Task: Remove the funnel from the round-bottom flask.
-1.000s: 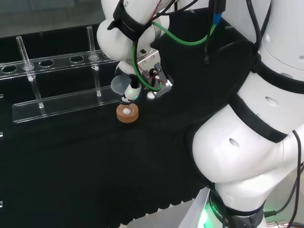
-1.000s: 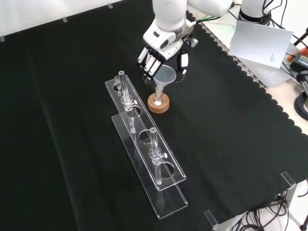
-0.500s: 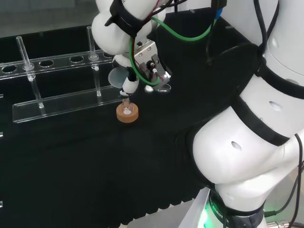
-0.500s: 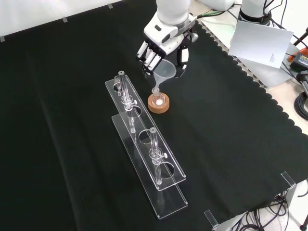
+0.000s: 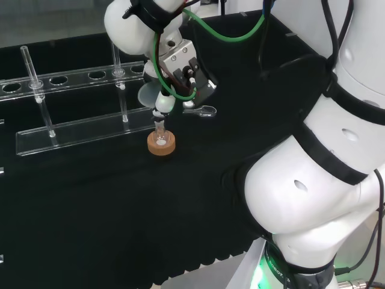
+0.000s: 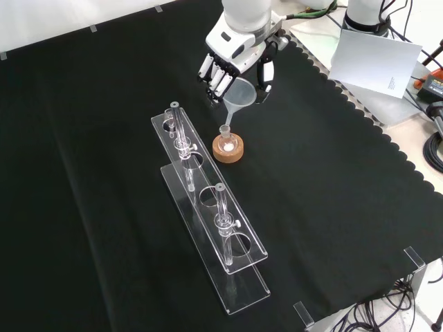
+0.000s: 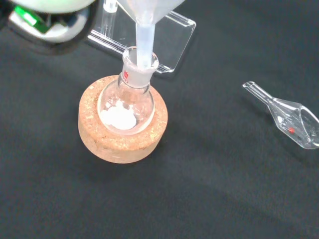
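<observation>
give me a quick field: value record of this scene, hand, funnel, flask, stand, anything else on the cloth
hand: fingers curled round the funnel's cone
funnel: raised, stem tip level with the flask's mouth in the wrist view
flask: round-bottom, upright, white powder inside
stand: cork ring under the flask
rack: clear, holds two upright tubes
other: small clear glass scoop lying on the cloth

in the front view you have open cloth (image 6: 332,180) right of and below the cork ring (image 6: 228,149). just left of it the clear rack (image 6: 208,221) with its upright tubes blocks the way diagonally toward lower centre.
</observation>
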